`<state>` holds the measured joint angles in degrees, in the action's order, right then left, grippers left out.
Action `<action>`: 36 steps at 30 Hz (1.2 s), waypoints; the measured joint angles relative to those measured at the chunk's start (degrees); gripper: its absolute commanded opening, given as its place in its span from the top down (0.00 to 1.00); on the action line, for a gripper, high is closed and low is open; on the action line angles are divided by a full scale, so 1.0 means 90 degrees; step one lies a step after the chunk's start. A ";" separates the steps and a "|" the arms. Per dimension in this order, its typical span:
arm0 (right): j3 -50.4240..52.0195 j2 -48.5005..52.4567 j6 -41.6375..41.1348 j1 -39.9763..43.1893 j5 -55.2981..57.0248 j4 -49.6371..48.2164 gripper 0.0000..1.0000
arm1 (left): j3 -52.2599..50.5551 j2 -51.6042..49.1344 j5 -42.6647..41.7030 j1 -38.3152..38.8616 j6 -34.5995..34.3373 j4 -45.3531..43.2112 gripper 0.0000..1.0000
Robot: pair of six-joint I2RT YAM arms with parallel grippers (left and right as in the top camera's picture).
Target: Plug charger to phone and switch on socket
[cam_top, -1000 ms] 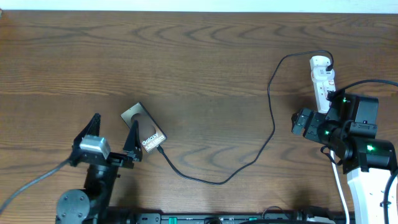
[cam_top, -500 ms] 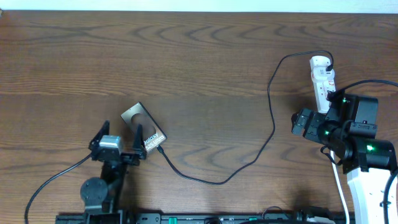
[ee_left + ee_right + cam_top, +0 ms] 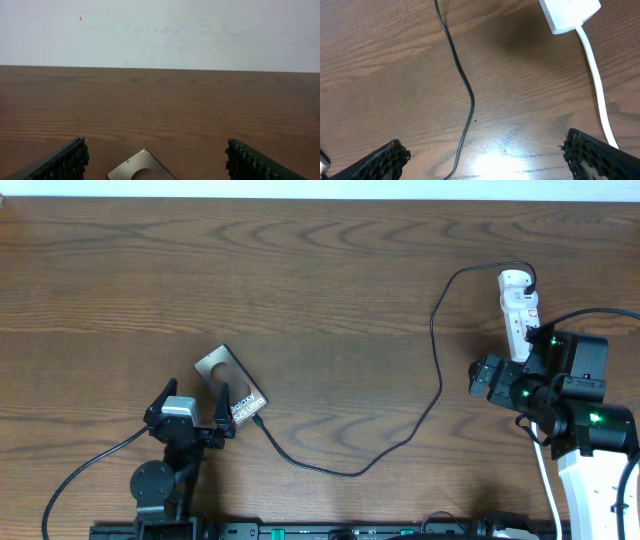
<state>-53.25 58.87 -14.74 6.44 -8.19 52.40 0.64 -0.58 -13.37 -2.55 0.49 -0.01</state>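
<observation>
The left gripper (image 3: 190, 406) is located at the near left of the wooden table (image 3: 320, 270). Its fingers (image 3: 62, 161) are spread wide and nothing is held. In the left wrist view, one corner of the phone (image 3: 142, 167) is seen low between the two fingers. In the overhead view, the inner finger overlaps the phone's near long edge; no contact is made.

The phone (image 3: 232, 388) is laid flat just beside that gripper. Its long axis runs diagonally, from far left to near right. The lettered end is pointed toward the near right.

The charger cable (image 3: 440, 380) meets that near-right short edge with its tip. Whether the tip is fully seated cannot be told. From there the cable is looped toward the near edge, then up across the table to the far end of the power strip (image 3: 518, 300).

The power strip is placed at the far right, its long axis running near to far, rounded end farthest. Its near part is hidden under the right arm.

The right gripper (image 3: 487, 157) is held above the table, between cable and strip. Its fingers (image 3: 387, 159) are wide apart and empty. A white cord (image 3: 595, 85) is seen leaving the strip's near end.
</observation>
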 measured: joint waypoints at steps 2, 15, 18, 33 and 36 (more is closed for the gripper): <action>-0.0002 0.0000 0.0000 0.0000 0.0000 0.0000 0.01 | 0.0000 0.0000 0.0000 0.0000 0.0000 0.0000 0.14; 0.0000 0.0000 0.0000 0.0000 0.0000 0.0000 0.01 | 0.0002 -0.0002 0.0000 0.0000 0.0000 0.0000 0.14; 0.0000 0.0000 0.0000 0.0000 0.0000 0.0000 0.01 | 0.0002 -0.0002 0.0000 0.0000 0.0000 0.0002 0.14; 0.1377 -0.1668 0.0629 -0.0457 -0.0233 -0.3803 0.01 | 0.0015 -0.0002 0.0000 0.0000 0.0002 0.0015 0.13; 0.2361 -0.2737 0.1341 -0.0760 -0.0529 -0.5921 0.01 | 0.0017 0.0000 0.0000 0.0000 0.0005 0.0017 0.14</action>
<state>-32.01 34.24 -2.68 -0.40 -12.95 -0.89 0.80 -0.58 -13.37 -2.55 0.54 0.14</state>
